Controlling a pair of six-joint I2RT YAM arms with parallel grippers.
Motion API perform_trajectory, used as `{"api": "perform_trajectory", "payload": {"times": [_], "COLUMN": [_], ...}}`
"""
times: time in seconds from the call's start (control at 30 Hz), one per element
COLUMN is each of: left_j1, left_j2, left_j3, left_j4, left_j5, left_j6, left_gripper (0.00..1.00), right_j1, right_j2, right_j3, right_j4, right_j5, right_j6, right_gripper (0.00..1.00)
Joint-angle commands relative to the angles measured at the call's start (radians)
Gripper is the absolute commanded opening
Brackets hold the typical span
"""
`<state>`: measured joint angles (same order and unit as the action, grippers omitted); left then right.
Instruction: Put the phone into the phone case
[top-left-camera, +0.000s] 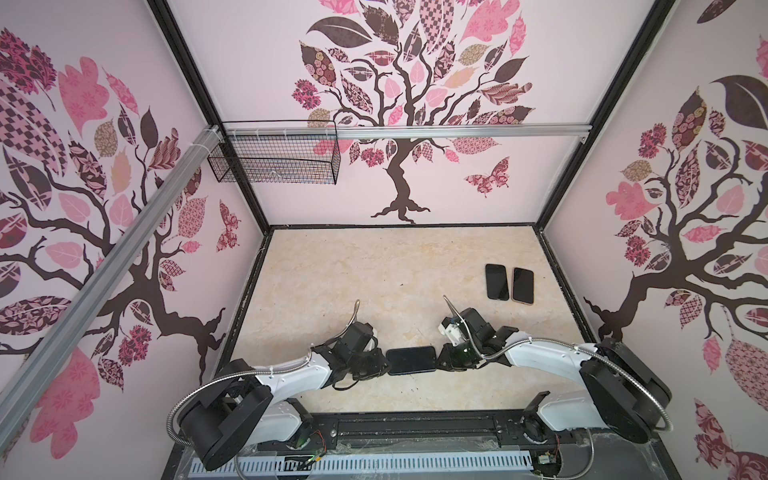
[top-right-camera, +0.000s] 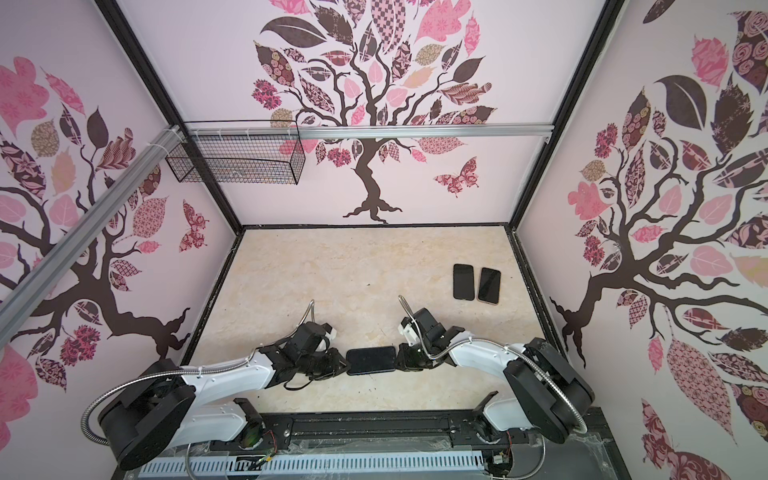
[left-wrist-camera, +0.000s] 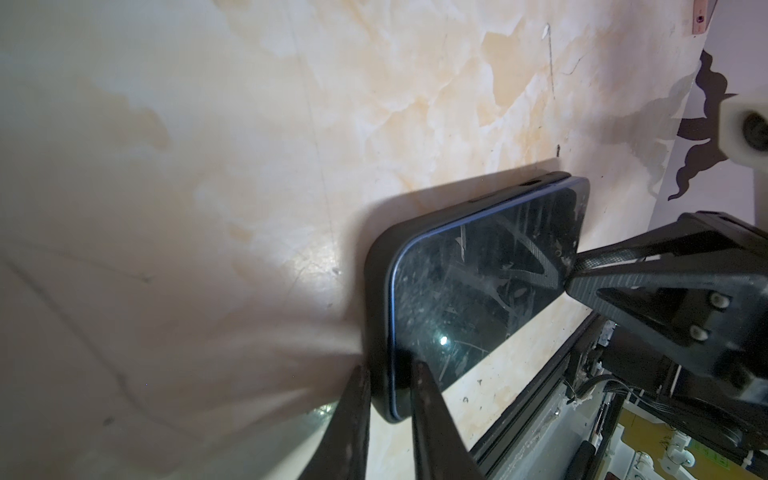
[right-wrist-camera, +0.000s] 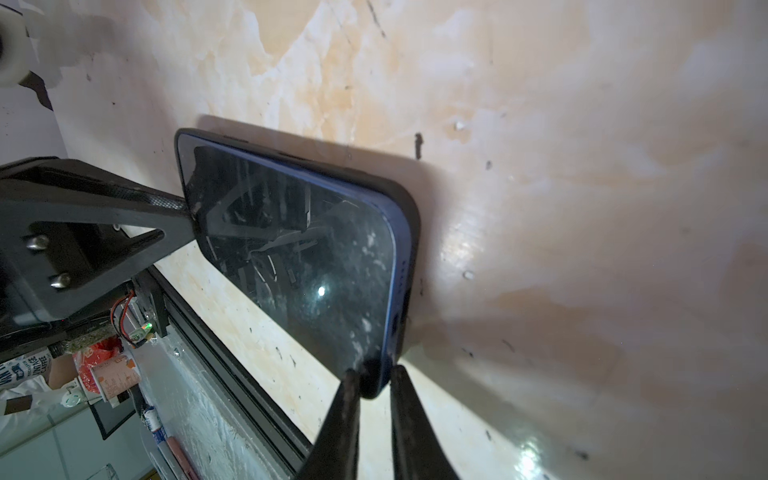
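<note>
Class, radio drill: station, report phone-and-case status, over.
Left claw, right claw: clamped on opposite ends of blue-rimmed dark-glass phone. Blue rim shows above black phone case, seemingly not seated. Two spare dark phones lie well aside.

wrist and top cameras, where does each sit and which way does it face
Both top views: high above the robot's base, looking down and forward over the table; left arm and right arm show, left gripper and right gripper pinching opposite ends of the phone.
Left wrist: on the left arm, looking along its own fingers toward the right gripper.
Right wrist: on the right arm, looking along its own fingers toward the left gripper.
Shared: every view shows the phone; both wrist views show it backed by the phone case.
</note>
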<state>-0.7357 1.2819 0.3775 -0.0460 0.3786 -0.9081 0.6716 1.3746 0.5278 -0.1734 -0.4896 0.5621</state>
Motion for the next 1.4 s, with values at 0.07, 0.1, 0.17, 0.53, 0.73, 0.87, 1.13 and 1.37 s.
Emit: {"api": "perform_trajectory", "payload": {"times": [0.07,0.1,0.17,0.53,0.73,0.87,1.13,1.37], "left_j1": [-0.004,-0.004,-0.005,-0.004,-0.004,-0.004,-0.004,-0.004], "left_j2": [-0.007,-0.006,-0.005,0.003,0.02,0.028,0.048,0.055], "left_j3": [0.003,0.004,0.006,0.009,0.007,0.005,0.006,0.009], "left_j4": [-0.022,-0.022,-0.023,-0.015,-0.004,0.003,0.019,0.022], "left_j5": [0.0,0.005,0.012,0.023,0.032,0.037,0.045,0.05], "left_j6": [0.015,0.017,0.018,0.021,0.023,0.023,0.022,0.02], "left_gripper": [0.25,0.26,0.28,0.24,0.22,0.2,0.19,0.18], "right_j1": [0.028,0.032,0.042,0.081,0.098,0.102,0.106,0.114], "right_j2": [0.038,0.04,0.049,0.085,0.117,0.13,0.141,0.156], "right_j3": [0.001,0.003,0.007,0.021,0.021,0.021,0.018,0.02], "right_j4": [0.025,0.028,0.031,0.039,0.07,0.074,0.073,0.072], "right_j5": [0.0,-0.001,0.0,0.034,0.04,0.05,0.062,0.078], "right_j6": [0.008,0.011,0.013,0.022,0.035,0.035,0.031,0.03], "right_gripper": [0.18,0.17,0.17,0.16,0.15,0.15,0.14,0.13]}}
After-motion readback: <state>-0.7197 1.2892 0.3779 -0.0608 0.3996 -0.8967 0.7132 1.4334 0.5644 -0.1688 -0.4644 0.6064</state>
